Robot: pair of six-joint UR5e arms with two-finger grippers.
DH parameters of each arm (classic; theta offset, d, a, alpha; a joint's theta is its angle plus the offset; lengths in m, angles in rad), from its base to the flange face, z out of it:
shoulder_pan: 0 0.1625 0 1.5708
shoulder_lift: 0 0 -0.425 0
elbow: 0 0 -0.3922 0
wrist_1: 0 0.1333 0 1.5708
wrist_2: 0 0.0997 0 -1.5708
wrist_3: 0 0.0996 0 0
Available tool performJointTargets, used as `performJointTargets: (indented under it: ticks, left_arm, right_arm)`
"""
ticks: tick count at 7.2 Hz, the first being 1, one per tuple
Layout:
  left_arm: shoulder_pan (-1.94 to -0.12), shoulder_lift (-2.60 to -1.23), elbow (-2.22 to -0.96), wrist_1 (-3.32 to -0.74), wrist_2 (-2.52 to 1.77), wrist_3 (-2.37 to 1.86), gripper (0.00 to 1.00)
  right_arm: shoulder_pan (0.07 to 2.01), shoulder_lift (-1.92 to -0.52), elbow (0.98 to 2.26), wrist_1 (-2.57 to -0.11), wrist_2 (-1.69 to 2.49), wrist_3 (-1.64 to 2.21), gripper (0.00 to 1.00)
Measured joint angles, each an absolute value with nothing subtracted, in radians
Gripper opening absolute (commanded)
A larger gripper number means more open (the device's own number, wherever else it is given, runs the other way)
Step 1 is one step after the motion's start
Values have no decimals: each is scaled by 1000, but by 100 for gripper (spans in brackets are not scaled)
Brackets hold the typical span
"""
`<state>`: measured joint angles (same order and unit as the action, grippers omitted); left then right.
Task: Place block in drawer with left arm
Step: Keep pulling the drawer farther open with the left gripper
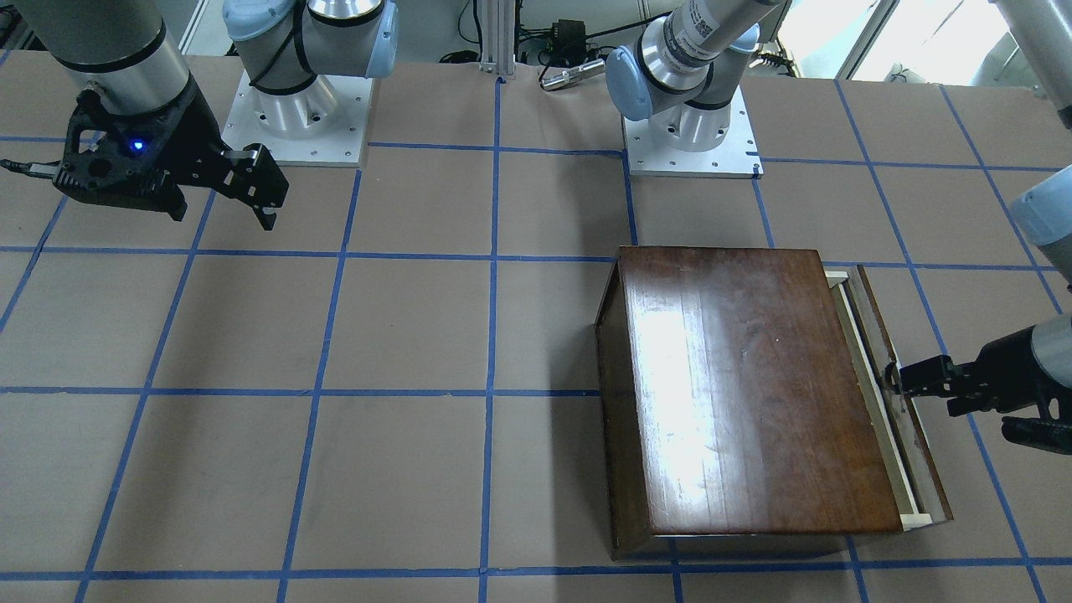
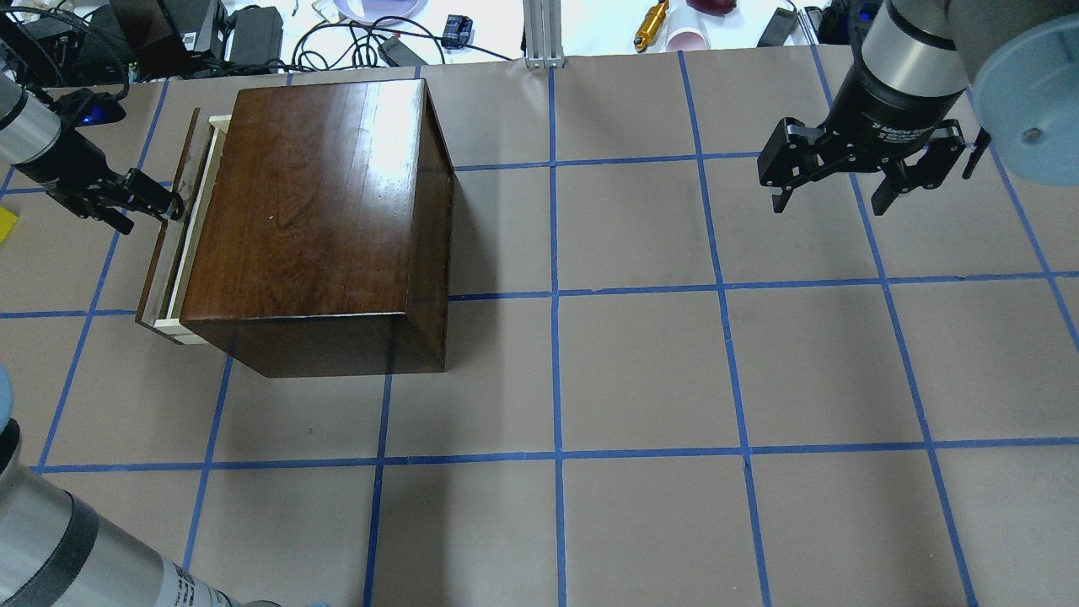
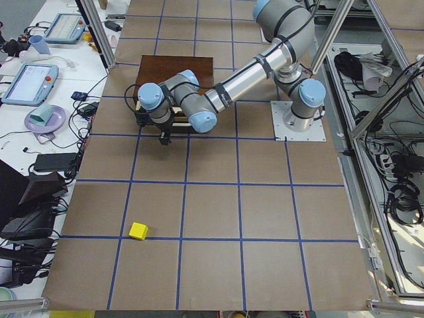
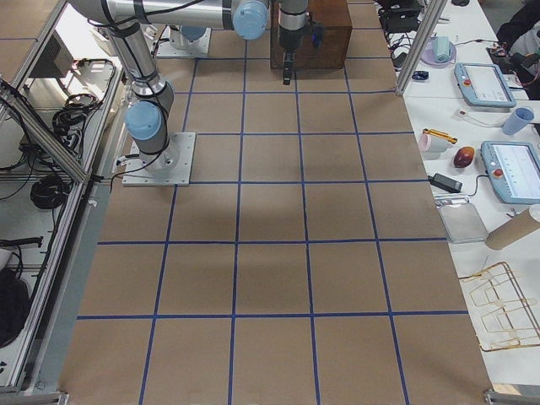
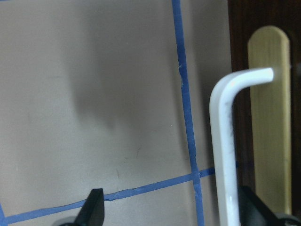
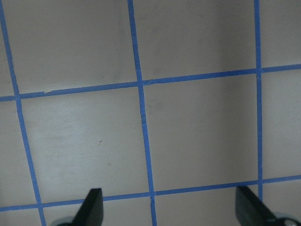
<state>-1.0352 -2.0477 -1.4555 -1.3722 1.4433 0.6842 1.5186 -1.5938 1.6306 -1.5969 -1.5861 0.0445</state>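
Observation:
The dark-brown box (image 2: 320, 211) stands on the table, with its drawer (image 2: 192, 219) pulled out a small way; a thin strip of pale wood shows behind the dark front panel (image 1: 909, 402). My left gripper (image 2: 173, 205) is at the drawer's front. In the left wrist view it (image 5: 174, 209) is open, with the white handle (image 5: 223, 141) between the fingers, close to one of them. The yellow block (image 3: 138, 230) lies on the table well away from the box, and shows at the overhead view's left edge (image 2: 5, 225). My right gripper (image 2: 830, 202) is open and empty, above the table.
The box (image 1: 754, 385) takes up several grid squares near the table's left end. Blue tape lines cross the brown table (image 2: 641, 362). Cables, tablets and cups lie on the side bench beyond the table's far edge (image 2: 337, 34). The arm bases (image 1: 293, 117) are bolted at the robot's side.

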Motion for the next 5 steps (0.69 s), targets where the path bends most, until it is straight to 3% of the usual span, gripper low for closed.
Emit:
performJointTargets:
  ticks: [5]
  left_arm:
    - [-1020, -2055, -1445, -1365, 1461, 694, 100]
  right_arm:
    - [1519, -1594, 1631, -1597, -1586, 44, 100]
